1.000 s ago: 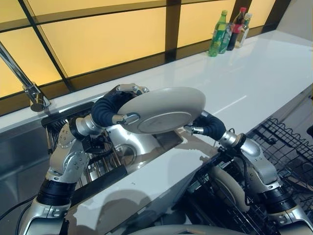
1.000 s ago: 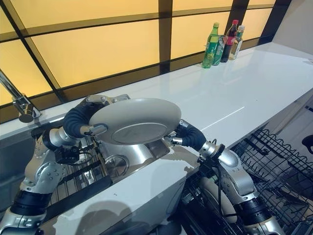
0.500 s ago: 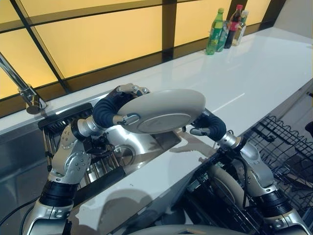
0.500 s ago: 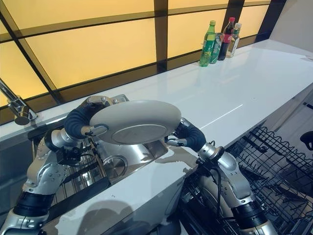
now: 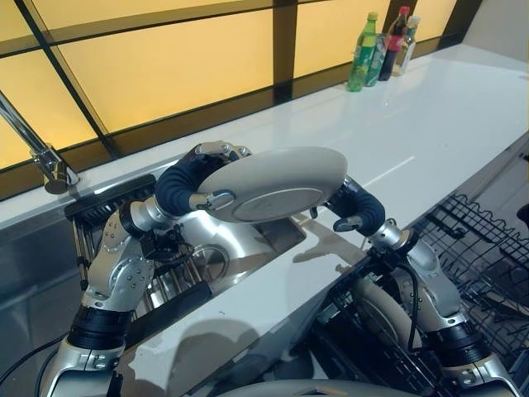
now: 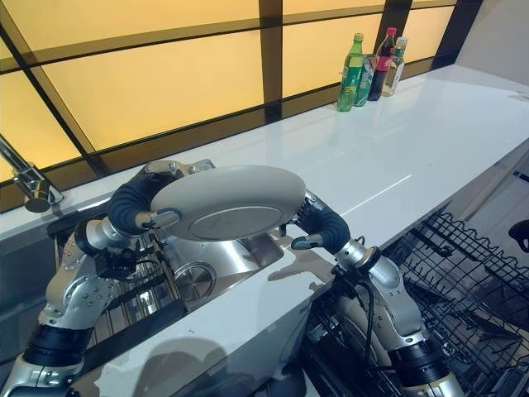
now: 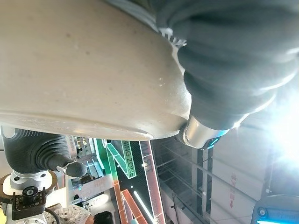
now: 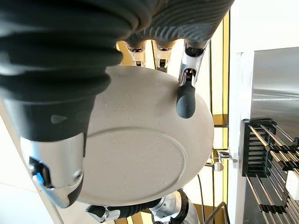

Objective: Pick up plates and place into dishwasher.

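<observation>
Dark-and-silver left hand (image 5: 194, 178) clamps the plate (image 5: 273, 186) rim at frame centre, above the sink (image 5: 248, 244); right hand (image 5: 355, 208), fingers loosely spread, touches the opposite rim. Dishwasher rack (image 5: 475, 248) lies lower right, nearer the right hand.
</observation>
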